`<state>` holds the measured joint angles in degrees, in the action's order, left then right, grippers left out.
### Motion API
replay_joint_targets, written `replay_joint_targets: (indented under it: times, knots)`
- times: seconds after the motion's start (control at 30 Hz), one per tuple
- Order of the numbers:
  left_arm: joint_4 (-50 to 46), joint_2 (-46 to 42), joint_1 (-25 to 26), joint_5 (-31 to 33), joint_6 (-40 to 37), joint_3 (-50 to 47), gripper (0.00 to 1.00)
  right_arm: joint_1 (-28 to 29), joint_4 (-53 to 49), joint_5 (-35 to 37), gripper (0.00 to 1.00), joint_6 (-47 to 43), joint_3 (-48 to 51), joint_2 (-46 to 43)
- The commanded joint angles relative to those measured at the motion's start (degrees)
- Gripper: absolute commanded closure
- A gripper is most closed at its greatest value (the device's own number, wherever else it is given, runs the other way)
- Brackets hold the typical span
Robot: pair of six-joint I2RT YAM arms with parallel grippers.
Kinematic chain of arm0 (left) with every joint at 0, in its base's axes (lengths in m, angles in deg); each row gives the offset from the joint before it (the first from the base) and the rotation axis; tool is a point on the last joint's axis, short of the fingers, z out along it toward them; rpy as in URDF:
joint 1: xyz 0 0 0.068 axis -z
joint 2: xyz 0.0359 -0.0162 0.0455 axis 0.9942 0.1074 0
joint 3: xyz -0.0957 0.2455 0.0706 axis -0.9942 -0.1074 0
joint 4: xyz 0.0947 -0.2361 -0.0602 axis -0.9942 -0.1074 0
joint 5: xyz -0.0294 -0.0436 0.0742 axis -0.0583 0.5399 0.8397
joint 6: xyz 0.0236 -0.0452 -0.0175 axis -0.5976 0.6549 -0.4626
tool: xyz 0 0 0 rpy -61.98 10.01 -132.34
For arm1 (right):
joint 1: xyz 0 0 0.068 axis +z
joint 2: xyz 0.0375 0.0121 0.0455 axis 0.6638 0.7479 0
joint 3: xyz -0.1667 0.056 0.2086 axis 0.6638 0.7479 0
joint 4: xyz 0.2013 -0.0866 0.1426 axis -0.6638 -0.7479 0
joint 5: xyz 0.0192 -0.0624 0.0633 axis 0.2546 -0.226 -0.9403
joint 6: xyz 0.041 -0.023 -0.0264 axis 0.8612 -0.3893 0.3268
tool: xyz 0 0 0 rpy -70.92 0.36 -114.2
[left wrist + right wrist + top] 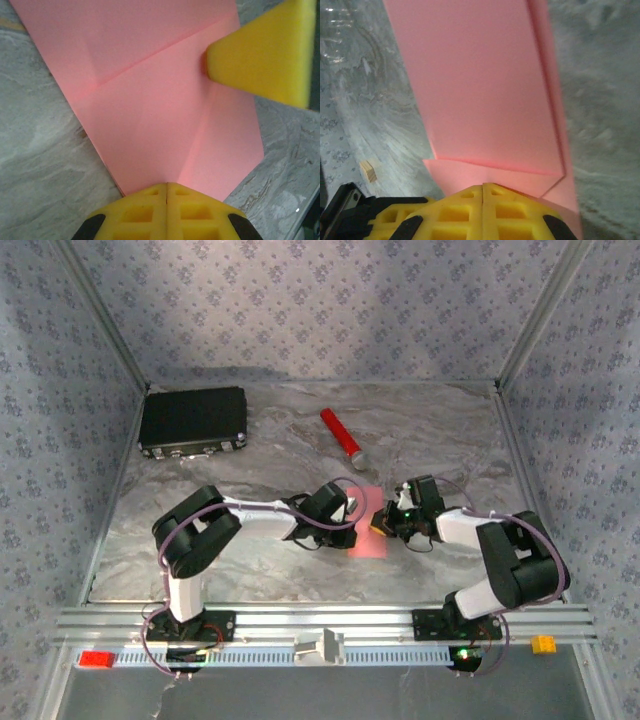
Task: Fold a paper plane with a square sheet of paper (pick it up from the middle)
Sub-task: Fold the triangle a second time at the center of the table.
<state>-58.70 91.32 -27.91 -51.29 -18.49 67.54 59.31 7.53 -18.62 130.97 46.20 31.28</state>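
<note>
Top view: the creased pink-red square sheet of paper lies flat mid-way across the grey marbled desk.

Left wrist: your left end effector is fully closed. Its tips press on the sheet and pinch nothing.

Right wrist: your right end effector is likewise closed, pressing the folded edge.

Anchor with 1 tip and run the other slowly along the crease so the sheet doesn't slide.

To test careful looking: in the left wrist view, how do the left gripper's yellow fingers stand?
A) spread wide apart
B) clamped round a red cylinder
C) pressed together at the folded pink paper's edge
C: the left gripper has its fingers closed with no gap, tips at the folded pink paper.
</note>
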Motion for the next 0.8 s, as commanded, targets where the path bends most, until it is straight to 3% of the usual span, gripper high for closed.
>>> replay_joint_targets:
  times: [0.0,0.33,0.77]
  knots:
    - [-1.5,1.6,0.3,0.5,2.0,-2.9,1.0,2.5,-2.5,1.6,0.98,1.5,-1.3,-2.5]
    - [-1.9,1.4,0.4,1.2,2.1,-2.8,1.0,9.8,1.4,6.2,0.99,5.4,3.4,1.5]
    - [-2.7,1.4,0.4,1.7,1.7,-2.9,1.0,2.6,1.4,4.7,0.99,2.5,3.3,-0.2]
